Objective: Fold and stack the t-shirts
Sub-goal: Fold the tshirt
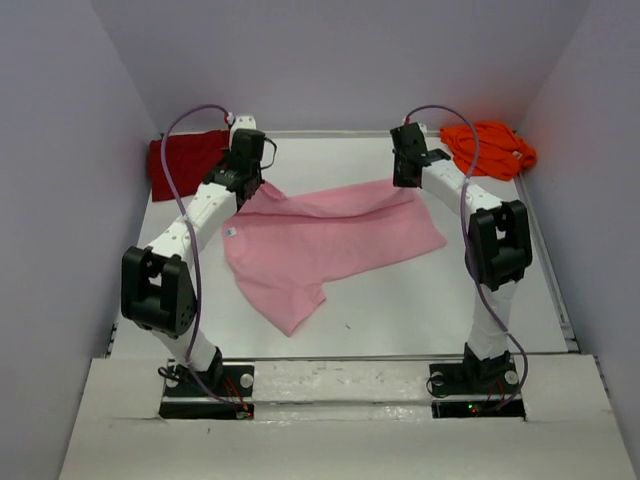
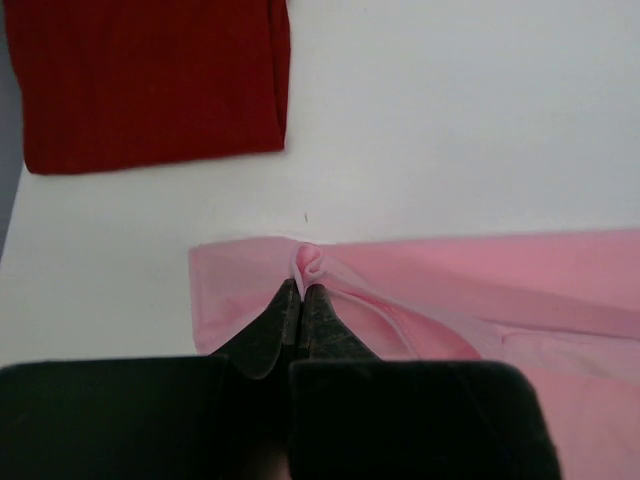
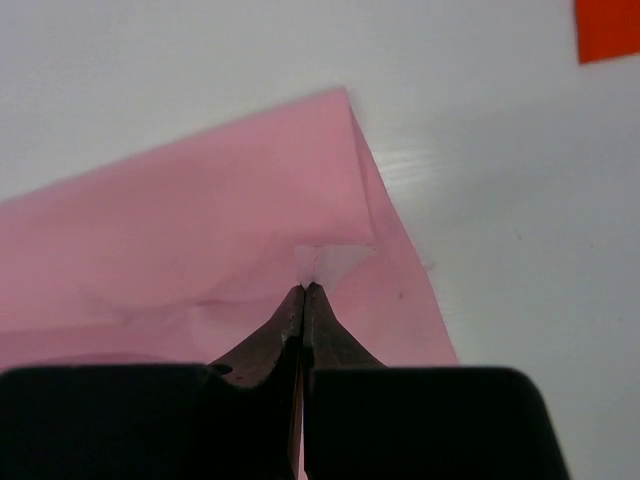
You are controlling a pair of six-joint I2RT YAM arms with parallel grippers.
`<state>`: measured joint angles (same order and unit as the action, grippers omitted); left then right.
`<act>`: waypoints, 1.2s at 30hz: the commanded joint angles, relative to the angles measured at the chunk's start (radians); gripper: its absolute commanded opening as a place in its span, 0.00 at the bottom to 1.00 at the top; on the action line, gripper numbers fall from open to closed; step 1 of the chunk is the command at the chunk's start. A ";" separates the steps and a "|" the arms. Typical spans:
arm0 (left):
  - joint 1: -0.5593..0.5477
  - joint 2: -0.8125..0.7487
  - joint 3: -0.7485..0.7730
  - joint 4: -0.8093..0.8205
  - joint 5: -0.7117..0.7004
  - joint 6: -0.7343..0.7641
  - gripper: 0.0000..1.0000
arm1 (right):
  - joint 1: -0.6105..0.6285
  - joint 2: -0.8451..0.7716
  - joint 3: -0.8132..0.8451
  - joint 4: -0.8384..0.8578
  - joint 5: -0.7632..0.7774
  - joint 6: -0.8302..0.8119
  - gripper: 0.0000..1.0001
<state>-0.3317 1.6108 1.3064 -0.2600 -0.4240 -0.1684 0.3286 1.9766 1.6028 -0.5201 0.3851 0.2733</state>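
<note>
The light pink t-shirt (image 1: 320, 245) lies spread across the middle of the table, its far edge lifted. My left gripper (image 1: 247, 180) is shut on its far left corner; the left wrist view shows the pinched pink fold (image 2: 308, 262) at the closed fingertips (image 2: 301, 290). My right gripper (image 1: 408, 180) is shut on the far right corner of the pink t-shirt (image 3: 200, 230), fingertips closed (image 3: 303, 290). The dark red t-shirt (image 1: 185, 162) lies folded at the far left, also in the left wrist view (image 2: 150, 80). The bright orange t-shirt (image 1: 488, 148) lies bunched at the far right.
Grey walls enclose the table on the left, back and right. The table's raised front edge (image 1: 340, 362) runs between the arm bases. A corner of orange cloth (image 3: 607, 28) shows at the top right of the right wrist view.
</note>
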 commanded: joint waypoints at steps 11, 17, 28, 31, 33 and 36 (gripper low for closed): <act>0.085 0.219 0.396 0.084 -0.067 0.060 0.00 | 0.006 0.436 0.847 -0.144 0.034 -0.088 0.00; 0.111 0.244 0.425 0.128 -0.108 0.075 0.00 | 0.006 0.433 0.869 -0.046 0.099 -0.143 0.00; 0.140 0.236 0.337 0.136 -0.082 0.053 0.00 | -0.003 0.455 0.769 0.040 0.066 -0.145 0.00; 0.140 0.224 0.303 0.108 -0.049 0.031 0.00 | -0.003 0.398 0.677 0.040 0.066 -0.126 0.00; 0.141 0.219 0.278 0.079 -0.018 0.020 0.00 | -0.003 0.369 0.587 0.040 0.054 -0.108 0.00; 0.140 0.198 0.223 0.068 0.019 -0.002 0.00 | -0.003 0.323 0.484 0.042 0.057 -0.083 0.00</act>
<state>-0.1967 1.8908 1.5753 -0.1677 -0.4515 -0.1371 0.3283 2.4020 2.1792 -0.4931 0.4446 0.1516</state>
